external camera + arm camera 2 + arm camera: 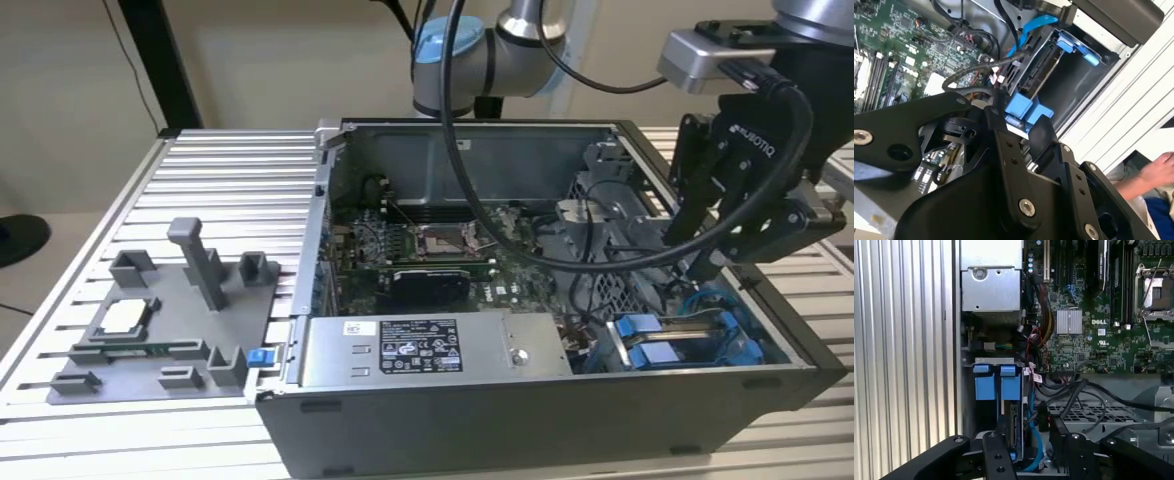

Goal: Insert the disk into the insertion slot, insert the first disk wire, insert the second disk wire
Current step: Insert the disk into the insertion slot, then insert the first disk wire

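the gripper (1029, 442) hangs above the open computer case (534, 420), at the exterior view's right, over the drive bay. its black fingers (999, 140) stand apart, clear of the blue carrier end of the disk (1014, 422); nothing is between them. the disk sits on edge inside the insertion slot (994, 361), its connector edge facing the gripper, with a second blue carrier tab (985, 385) just beside it in the same cage. a blue cable (1034, 25) and a braided black wire (969, 70) run close to the disk's end; whether either is plugged in cannot be told. beyond the cage lies the green motherboard (1094, 315), and the grey power supply (427, 350) sits along the case's near wall. the case rests on a ribbed metal table (227, 190), with a grey fixture tray (147, 330) well apart on the exterior view's left. a person's hand (1159, 170) shows outside the case in the second wrist view.
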`<state>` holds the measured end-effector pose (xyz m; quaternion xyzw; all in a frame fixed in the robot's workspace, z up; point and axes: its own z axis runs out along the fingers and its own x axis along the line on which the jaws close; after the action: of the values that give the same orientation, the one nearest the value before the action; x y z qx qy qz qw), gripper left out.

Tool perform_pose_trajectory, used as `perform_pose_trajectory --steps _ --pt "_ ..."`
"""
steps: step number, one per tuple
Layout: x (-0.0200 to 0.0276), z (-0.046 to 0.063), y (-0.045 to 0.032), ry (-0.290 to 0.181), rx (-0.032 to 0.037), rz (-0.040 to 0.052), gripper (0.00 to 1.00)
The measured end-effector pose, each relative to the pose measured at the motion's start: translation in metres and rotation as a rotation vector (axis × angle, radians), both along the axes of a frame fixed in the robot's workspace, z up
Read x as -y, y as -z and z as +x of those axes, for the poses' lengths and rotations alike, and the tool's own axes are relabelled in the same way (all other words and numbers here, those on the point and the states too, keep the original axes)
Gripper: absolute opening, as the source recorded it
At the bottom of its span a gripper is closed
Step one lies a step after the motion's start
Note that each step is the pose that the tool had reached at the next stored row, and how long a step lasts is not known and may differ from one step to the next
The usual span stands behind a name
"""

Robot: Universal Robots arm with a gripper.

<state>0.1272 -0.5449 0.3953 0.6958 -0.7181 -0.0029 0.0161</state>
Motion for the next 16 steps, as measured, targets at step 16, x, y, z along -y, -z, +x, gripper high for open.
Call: perform_pose_trajectory --steps 16 --pt "0.0 0.0 0.0112 0.0 0.0 0.0446 1.0"
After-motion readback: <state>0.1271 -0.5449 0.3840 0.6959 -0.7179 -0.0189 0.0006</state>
